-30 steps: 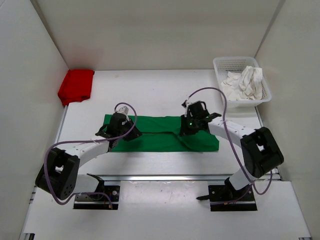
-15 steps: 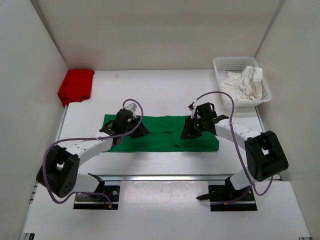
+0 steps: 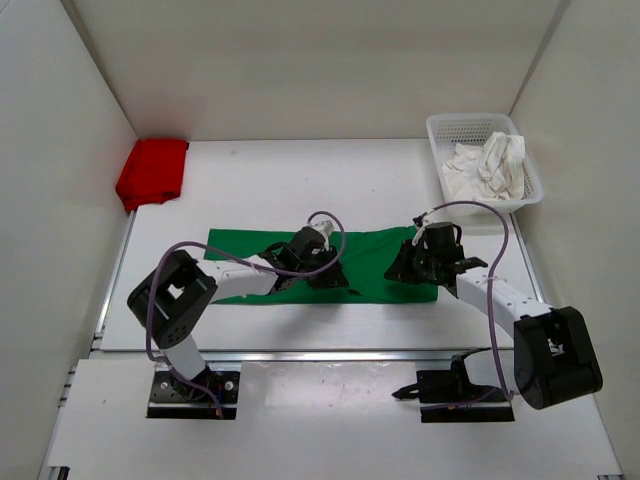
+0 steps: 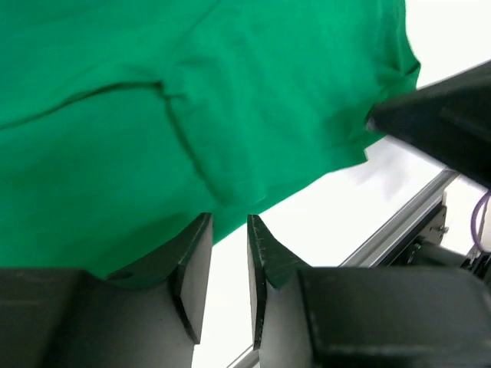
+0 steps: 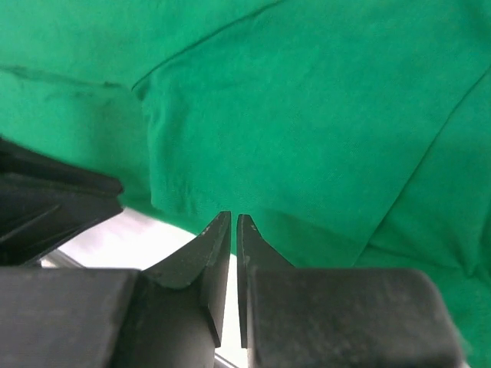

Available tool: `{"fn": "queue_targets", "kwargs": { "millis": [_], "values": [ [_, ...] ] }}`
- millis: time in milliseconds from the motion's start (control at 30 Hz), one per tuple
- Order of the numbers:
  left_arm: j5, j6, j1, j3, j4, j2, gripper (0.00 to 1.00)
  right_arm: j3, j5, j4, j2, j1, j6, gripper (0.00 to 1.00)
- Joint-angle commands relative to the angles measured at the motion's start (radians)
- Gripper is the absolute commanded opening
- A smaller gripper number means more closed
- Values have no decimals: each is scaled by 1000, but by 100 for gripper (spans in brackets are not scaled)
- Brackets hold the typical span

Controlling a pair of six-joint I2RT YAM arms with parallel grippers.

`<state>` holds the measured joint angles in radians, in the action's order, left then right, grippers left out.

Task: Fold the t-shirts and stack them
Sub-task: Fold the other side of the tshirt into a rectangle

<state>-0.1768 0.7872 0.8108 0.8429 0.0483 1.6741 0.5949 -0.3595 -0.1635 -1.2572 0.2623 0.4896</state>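
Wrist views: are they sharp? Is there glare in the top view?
Left wrist: the green t-shirt is slightly blurred, the table beyond it almost washed out. Right wrist: creases clear, fingers nearly black. Top external: even light, faint shadows, no glare.

The top view is bright and evenly lit from overhead; the white table [image 3: 300, 180] and walls [image 3: 300, 60] nearly wash out, and the shadows cast on the table are faint and soft-edged. The walls lean outward toward the frame edges. In the wrist views the green t-shirt [image 4: 230, 92] looks saturated and slightly soft, while the left gripper [image 4: 229, 226] and right gripper [image 5: 233, 222] sit dark and blurred near the lens.
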Motion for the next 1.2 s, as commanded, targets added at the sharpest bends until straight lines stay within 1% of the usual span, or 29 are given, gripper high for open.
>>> {"fn": "queue_targets", "kwargs": {
  "millis": [0, 167, 400, 467, 500, 533, 567, 600, 667, 700, 733, 800, 867, 900, 933, 967, 1000, 1033, 1067, 1100, 1167],
  "values": [
    [25, 29, 13, 57, 50, 30, 36, -24, -33, 96, 56, 9, 21, 8],
    [29, 37, 48, 123, 27, 127, 38, -59, -58, 99, 96, -31, 21, 8],
    [68, 29, 57, 151, 1, 148, 44, -87, -82, 119, 124, -52, 17, 9],
    [72, 32, 57, 148, -8, 148, 43, -93, -90, 125, 123, -67, 18, 8],
    [80, 24, 59, 153, -13, 148, 36, -99, -90, 131, 124, -67, 26, 8],
    [76, 15, 59, 166, -36, 157, 21, -101, -88, 134, 113, -67, 18, 9],
    [80, 1, 57, 194, -48, 167, 16, -102, -90, 130, 117, -70, 21, 8],
    [76, -8, 59, 206, -89, 186, 9, -98, -85, 137, 113, -71, 23, 8],
    [77, -34, 57, 277, -151, 200, 1, -103, -66, 134, 113, -77, 26, 8],
    [70, -43, 62, 289, -200, 199, 0, -98, -38, 128, 111, -74, 33, 8],
    [97, -66, 62, 330, -230, 196, 0, -98, -18, 122, 113, -86, 35, 8],
    [118, -103, 76, 387, -344, 196, 0, -95, 51, 128, 104, -97, 47, 10],
    [120, -135, 74, 447, -424, 197, 6, -69, 77, 127, 70, -118, 56, 12],
    [119, -143, 71, 459, -474, 200, 12, -63, 91, 151, 59, -133, 61, 15],
    [132, -160, 64, 479, -510, 197, 22, -43, 94, 159, 29, -141, 61, 16],
    [135, -167, 54, 476, -527, 190, 31, -17, 108, 148, 6, -147, 61, 20],
    [126, -175, 56, 467, -547, 187, 56, 14, 122, 177, -31, -155, 58, 24],
    [109, -175, 47, 466, -559, 176, 68, 32, 143, 180, -50, -159, 50, 26],
    [99, -177, 39, 440, -555, 168, 71, 60, 151, 188, -82, -161, 49, 26],
    [96, -172, 37, 417, -554, 158, 71, 77, 157, 194, -105, -172, 47, 26],
    [94, -177, 24, 381, -548, 138, 68, 101, 157, 220, -146, -179, 50, 26]
  ]
}}
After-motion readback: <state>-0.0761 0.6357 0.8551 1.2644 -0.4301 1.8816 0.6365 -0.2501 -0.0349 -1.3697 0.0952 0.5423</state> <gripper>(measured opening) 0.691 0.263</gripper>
